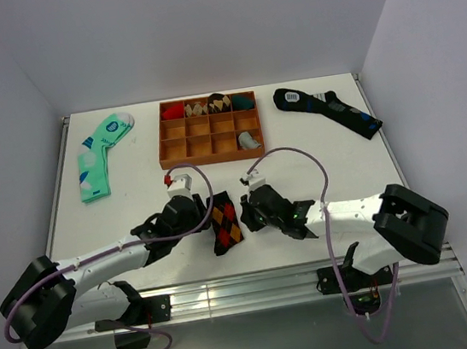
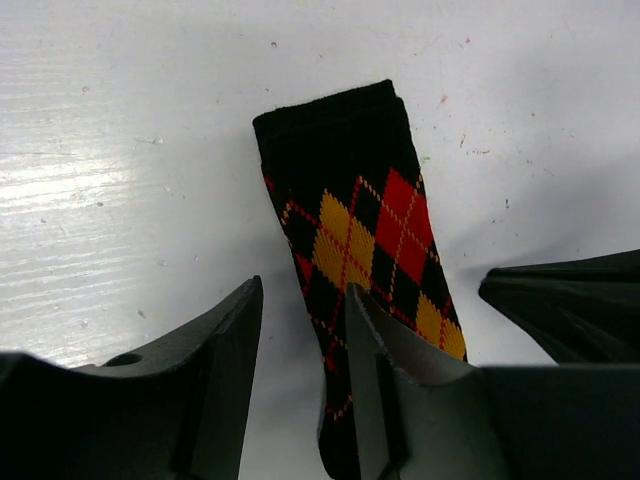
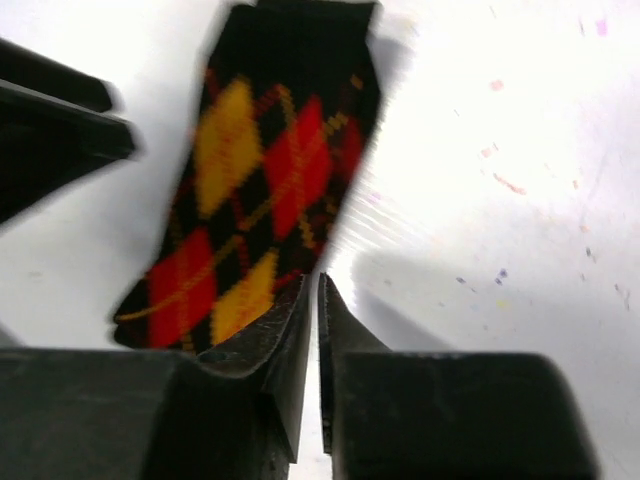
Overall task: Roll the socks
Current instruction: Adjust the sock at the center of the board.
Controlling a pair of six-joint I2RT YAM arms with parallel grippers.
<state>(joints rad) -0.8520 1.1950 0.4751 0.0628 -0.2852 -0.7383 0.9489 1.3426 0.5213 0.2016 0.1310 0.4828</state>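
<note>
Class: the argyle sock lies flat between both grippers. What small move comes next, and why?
Probably close the left gripper on the argyle sock: its open jaws straddle the sock's edge, the sock lies unrolled, and the right gripper sits shut at its other side.

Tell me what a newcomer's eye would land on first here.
The black argyle sock with red and orange diamonds lies flat near the front of the table, flanked by the left gripper and right gripper. Behind it sits a compartmented wooden tray, with a mint green sock far left and a dark sock far right.
</note>
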